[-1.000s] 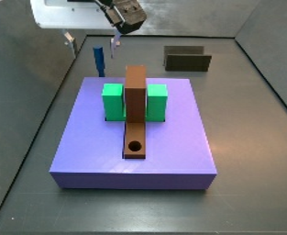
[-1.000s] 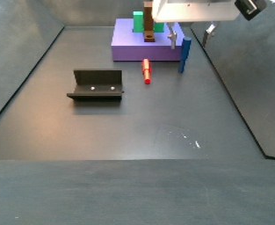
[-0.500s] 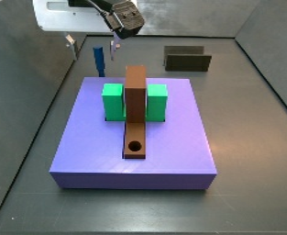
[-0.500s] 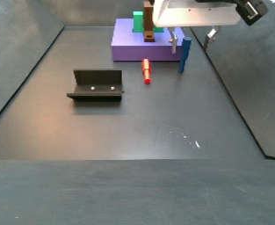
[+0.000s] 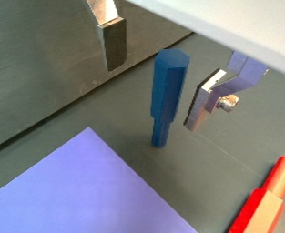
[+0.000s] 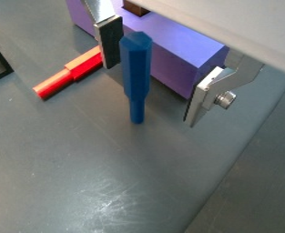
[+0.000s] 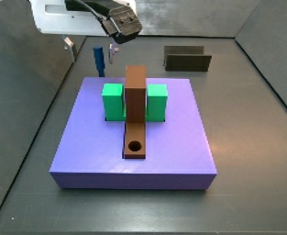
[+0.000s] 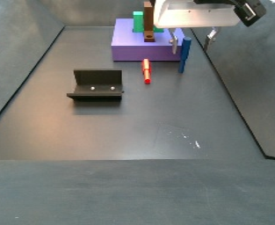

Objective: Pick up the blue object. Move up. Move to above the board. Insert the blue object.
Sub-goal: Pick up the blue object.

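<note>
Tool: gripper (image 5: pixel 157 59), poised above the peg at the far edge of the purple block; both wrist views show the peg's upper part between the two fingers.
Tool state: jaws spread, nothing gripped; a clear gap on each side between the pads and the peg.
Peg: blue peg (image 6: pixel 136 77), standing upright on the table (image 8: pixel 127 132), just beside the purple block (image 7: pixel 133 138), not on it.
Long axis: vertical, parallel to the fingers; the jaws close across it.
Key relation: peg lies directly below the tool and roughly centred between the fingers (image 6: pixel 109 45); judged to sit slightly nearer one finger than the other.
Next move (judgement): short descent, then close on the upper shaft.
Board: brown board (image 7: pixel 135 110) standing upright on the block between the green blocks (image 7: pixel 114 102), hole (image 7: pixel 136 146) at the near end, well apart from the peg.
Nearby: red piece (image 6: pixel 69 75) lying on the table beside the block, clear of the jaws.
Risk (judgement): off-centre closing could tip the peg.
</note>
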Controlling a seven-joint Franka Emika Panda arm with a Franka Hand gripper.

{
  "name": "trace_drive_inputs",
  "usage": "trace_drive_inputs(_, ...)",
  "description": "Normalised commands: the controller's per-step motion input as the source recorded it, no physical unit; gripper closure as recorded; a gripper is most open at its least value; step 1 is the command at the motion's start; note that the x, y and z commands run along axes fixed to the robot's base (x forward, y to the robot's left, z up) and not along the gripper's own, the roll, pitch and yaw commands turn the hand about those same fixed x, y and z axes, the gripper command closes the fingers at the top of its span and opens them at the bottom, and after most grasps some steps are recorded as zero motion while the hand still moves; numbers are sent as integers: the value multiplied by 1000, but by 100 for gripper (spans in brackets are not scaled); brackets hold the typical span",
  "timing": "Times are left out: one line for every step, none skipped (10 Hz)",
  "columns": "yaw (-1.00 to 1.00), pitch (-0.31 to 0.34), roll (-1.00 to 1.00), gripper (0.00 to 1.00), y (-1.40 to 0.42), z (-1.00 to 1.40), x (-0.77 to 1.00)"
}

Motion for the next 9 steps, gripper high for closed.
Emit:
trace_drive_inputs(0,0,36,0,3,-17,0)
trace_drive_inputs(0,0,0,0,0,0,0)
trace_drive_inputs(0,0,0,100,0,0,0)
trace_drive_inputs(0,0,0,100,0,0,0)
trace_drive_inputs(0,0,0,100,0,0,0)
trace_drive_inputs(0,0,0,100,0,0,0)
trace_drive_inputs(0,0,0,100,0,0,0)
trace_drive_inputs(0,0,0,100,0,0,0)
trace_drive_inputs(0,0,0,100,0,0,0)
